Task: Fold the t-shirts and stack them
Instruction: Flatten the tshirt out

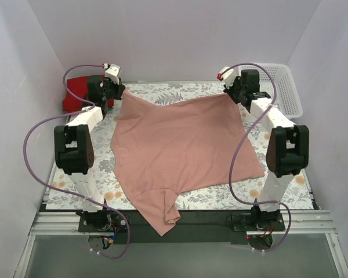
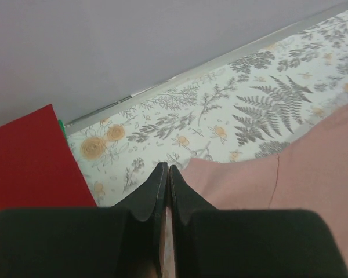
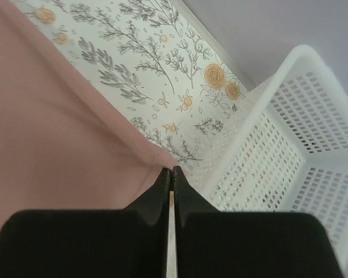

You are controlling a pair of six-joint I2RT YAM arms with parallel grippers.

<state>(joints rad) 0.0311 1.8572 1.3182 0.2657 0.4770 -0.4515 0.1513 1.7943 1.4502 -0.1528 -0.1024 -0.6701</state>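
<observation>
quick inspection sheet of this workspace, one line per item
surface: floral table cloth, lying flat
job's things: pink t-shirt spread out, one part hanging over the near edge; red folded t-shirt at far left
clutter: white lattice basket at far right
grippers: left gripper and right gripper each shut on a far corner of the pink t-shirt
cables: purple cables looping off both arms
surroundings: white walls

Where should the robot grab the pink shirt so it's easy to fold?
Probably the two far corners of the pink t-shirt, one from each outer side. Its far edge is held up off the table, with the rest spread out toward the near edge. The left gripper and right gripper are pinched shut on those corners.
</observation>
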